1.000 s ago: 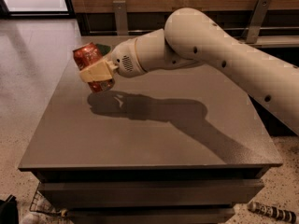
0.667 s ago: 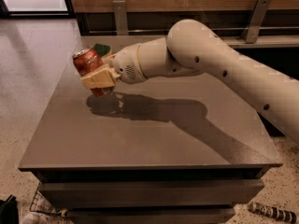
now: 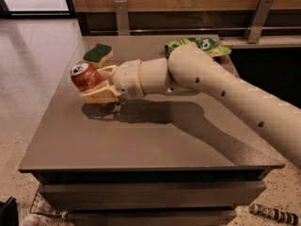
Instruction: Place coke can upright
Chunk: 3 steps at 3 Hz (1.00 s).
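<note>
Grey table [image 3: 94, 140], jaws around coke can [image 3: 86, 77]

Reaching in from the right over the dark grey table [image 3: 141, 140] with the cream arm [image 3: 211, 84]; holding the gripper [image 3: 96, 86] low above the table's left part; pinching the coke can [image 3: 87, 77] between both fingers; carrying it nearly upright, silver top and pull tab facing up and slightly left; casting a shadow just beneath; showing a green sponge [image 3: 98, 54] near the far edge, apart from the can; showing a green bag [image 3: 202, 44] partly hidden behind the arm.
</note>
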Tool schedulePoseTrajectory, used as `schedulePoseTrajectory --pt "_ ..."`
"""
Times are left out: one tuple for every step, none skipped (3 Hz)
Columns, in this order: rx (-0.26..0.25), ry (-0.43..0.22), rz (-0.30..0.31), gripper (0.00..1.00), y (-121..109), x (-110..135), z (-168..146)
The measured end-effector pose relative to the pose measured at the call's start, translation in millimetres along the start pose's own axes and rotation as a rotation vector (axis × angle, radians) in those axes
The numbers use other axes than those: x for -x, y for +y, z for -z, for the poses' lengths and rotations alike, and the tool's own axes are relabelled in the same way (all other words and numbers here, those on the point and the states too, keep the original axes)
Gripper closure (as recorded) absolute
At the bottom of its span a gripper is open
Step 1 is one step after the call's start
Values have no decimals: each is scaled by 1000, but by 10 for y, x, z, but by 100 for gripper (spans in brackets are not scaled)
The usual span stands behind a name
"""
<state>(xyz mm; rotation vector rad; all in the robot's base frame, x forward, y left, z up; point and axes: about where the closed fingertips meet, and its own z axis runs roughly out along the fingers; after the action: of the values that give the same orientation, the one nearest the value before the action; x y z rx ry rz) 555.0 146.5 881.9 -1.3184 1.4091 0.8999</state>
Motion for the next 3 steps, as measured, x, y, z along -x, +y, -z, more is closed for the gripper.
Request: schedulePoseTrajectory --pt "19 -30 30 100 75 -77 -73" --pt "27 -50 31 100 132 -175 -110" --pt "16 -72 0 83 186 -282 -74"
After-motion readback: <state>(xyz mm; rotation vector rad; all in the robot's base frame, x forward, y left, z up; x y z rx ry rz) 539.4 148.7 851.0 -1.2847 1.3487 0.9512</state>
